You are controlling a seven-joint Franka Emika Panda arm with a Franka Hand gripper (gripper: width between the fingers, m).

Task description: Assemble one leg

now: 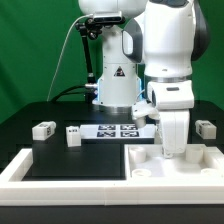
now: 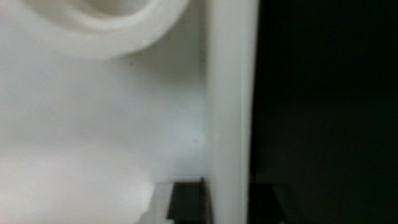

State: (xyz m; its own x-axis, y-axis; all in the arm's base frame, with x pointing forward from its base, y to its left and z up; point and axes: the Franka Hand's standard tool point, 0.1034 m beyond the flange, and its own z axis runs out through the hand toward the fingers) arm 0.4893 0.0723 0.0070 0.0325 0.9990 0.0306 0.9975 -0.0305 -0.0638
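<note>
Three small white legs with tags lie on the black table in the exterior view: one (image 1: 43,128) and another (image 1: 72,135) at the left, a third (image 1: 206,128) at the right. My gripper (image 1: 172,148) points straight down onto the large flat white panel (image 1: 190,160) at the front right. In the wrist view the panel (image 2: 107,120) fills most of the frame, with a round recess (image 2: 116,15). My gripper (image 2: 231,205) has its dark fingers (image 2: 189,205) on either side of the panel's edge, tight against it. No leg is in the gripper.
The marker board (image 1: 115,130) lies in the table's middle, before the robot base (image 1: 115,90). A white raised frame (image 1: 60,178) runs along the front and the exterior view's left. In the wrist view, black table (image 2: 329,110) lies beyond the panel's edge.
</note>
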